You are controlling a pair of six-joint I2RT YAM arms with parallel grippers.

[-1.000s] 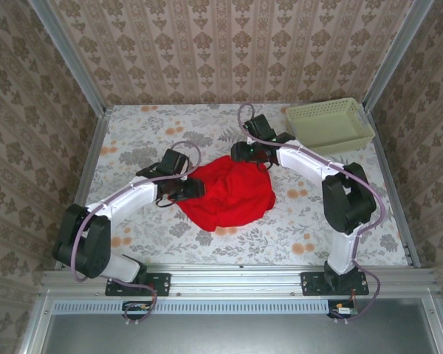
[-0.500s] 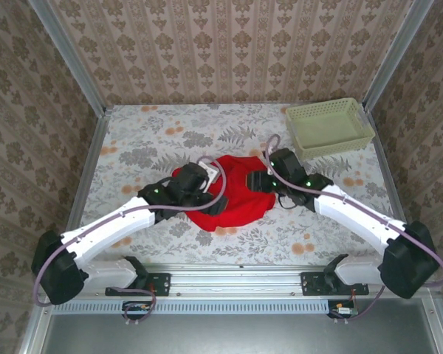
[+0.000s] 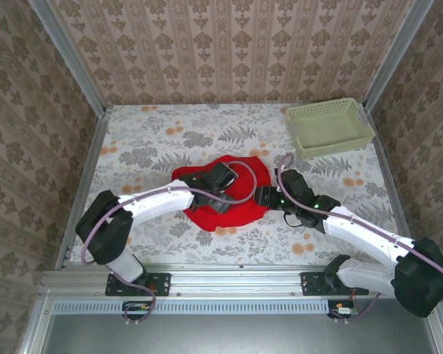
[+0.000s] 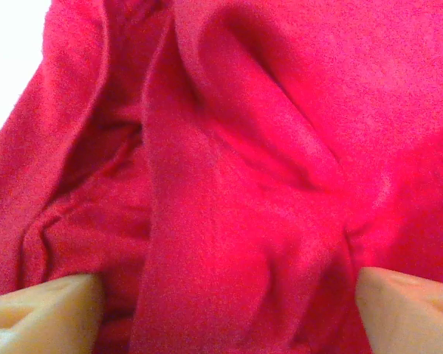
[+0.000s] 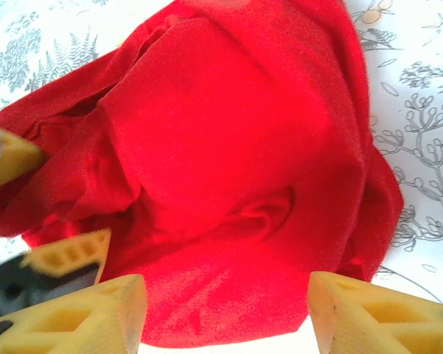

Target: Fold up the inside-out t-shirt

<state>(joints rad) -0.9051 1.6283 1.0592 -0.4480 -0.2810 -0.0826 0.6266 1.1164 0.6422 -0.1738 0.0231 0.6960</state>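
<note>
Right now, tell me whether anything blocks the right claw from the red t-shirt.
Nothing visible does. The right claw is open at the t-shirt's right edge, cloth directly ahead; the left claw sits over the cloth farther left.

t-shirt (image 5: 236, 147): plain bright red | table (image 3: 148, 140): white, grey leaves, orange flowers | basket (image 3: 328, 125): pale green | walls (image 3: 229, 51): beige damask stripes | arms (image 3: 155, 200): white, black | right gripper fingers (image 5: 74, 317): yellow

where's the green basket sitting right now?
In the top view, the pale green basket sits in the far right corner of the table, well apart from the red t-shirt bunched at the centre.
</note>
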